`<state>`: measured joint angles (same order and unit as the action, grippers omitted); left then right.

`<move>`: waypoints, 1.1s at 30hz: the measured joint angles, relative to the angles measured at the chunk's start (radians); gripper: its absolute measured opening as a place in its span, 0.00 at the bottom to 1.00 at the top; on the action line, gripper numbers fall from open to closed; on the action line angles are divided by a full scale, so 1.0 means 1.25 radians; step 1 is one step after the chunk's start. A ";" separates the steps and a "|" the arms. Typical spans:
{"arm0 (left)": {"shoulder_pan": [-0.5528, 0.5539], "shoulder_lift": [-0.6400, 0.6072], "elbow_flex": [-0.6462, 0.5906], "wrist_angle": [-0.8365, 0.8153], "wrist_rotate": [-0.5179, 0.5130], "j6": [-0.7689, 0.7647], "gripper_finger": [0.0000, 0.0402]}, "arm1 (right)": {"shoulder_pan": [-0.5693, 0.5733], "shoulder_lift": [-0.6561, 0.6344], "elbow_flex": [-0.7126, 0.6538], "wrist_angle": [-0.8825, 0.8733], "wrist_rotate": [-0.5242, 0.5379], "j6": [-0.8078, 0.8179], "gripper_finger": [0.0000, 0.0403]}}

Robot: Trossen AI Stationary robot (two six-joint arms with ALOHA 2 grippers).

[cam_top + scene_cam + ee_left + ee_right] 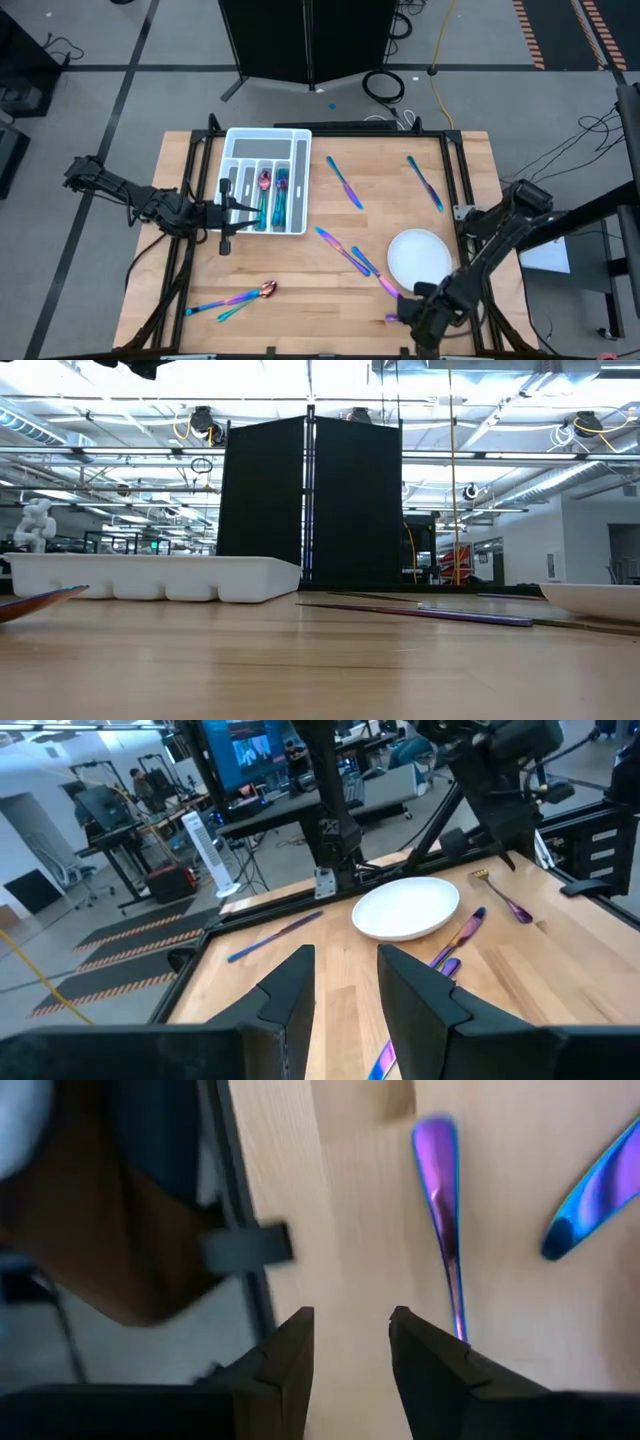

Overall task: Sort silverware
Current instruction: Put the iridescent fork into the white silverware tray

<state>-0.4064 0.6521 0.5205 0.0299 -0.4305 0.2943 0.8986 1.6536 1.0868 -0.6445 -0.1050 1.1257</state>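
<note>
Glossy iridescent metal silverware (343,183), smooth white plastic tray (300,180), matt wooden table (320,275).

Tray (296,140) at back-left of worktop (300,280), some silverware (272,192) in its slots. Right of tray: two knives (343,184) (424,183). Plate (418,256) front-right of tray; two nearly parallel pieces (348,252) between them. Spoon and fork (232,299) in front of tray.

**Bright ceiling light, one blurred wrist picture**

Ceiling fixtures (330,380) blow out to white in the low view, leaving the black panel (310,500) backlit. The table (300,270) is evenly lit, with soft shadows. The right wrist view is motion-blurred, smearing a purple utensil (440,1200).
</note>
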 joint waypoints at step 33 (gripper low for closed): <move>0.000 0.000 0.000 -0.010 0.000 -0.018 0.28 | 0.028 0.138 0.002 -0.080 0.128 -0.136 0.29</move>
<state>-0.4065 0.6521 0.5205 0.0174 -0.4305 0.2713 0.9330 1.8263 1.0889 -0.7448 0.0553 0.9562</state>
